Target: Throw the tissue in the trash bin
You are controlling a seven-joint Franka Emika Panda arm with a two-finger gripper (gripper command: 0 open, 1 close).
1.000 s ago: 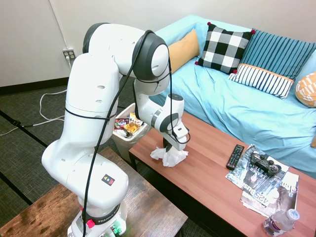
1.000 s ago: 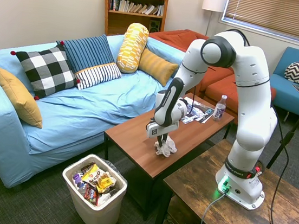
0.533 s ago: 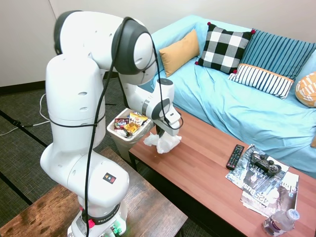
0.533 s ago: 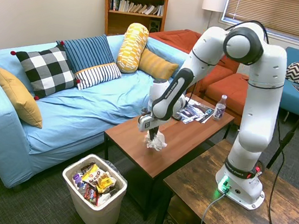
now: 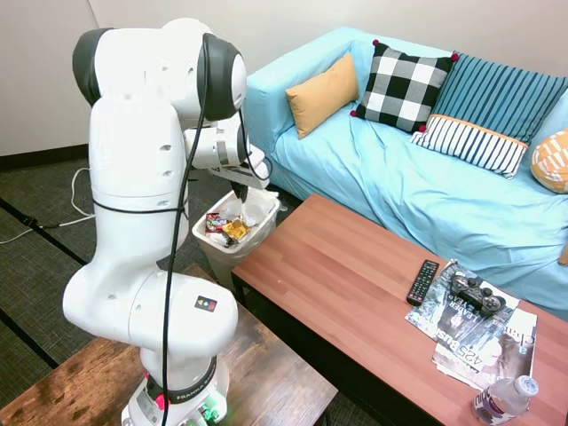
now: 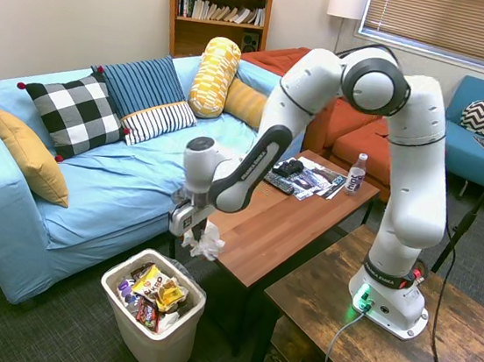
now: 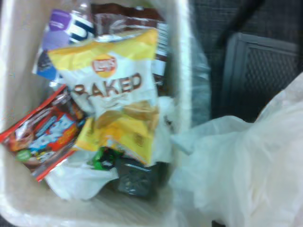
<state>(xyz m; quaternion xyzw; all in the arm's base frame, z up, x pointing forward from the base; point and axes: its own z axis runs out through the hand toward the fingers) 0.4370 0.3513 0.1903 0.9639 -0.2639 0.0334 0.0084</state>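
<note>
The tissue (image 6: 207,245) hangs from the gripper (image 6: 189,225), whose fingers are closed on its top. It is in the air, off the end edge of the coffee table (image 6: 281,221), above the rim of the trash bin (image 6: 151,346) on the side nearest the table.

In the wrist view the tissue (image 7: 246,165) lies over the bin wall (image 7: 182,71), beside the yellow chip bag (image 7: 118,90) and the other wrappers. So I judge it is not yet fully over the opening.

To do this step well, the gripper should go a little further toward the middle of the bin, then lower somewhat before opening. The paper is light and may catch on the rim or fall outside to the carpet (image 6: 55,335).
</note>
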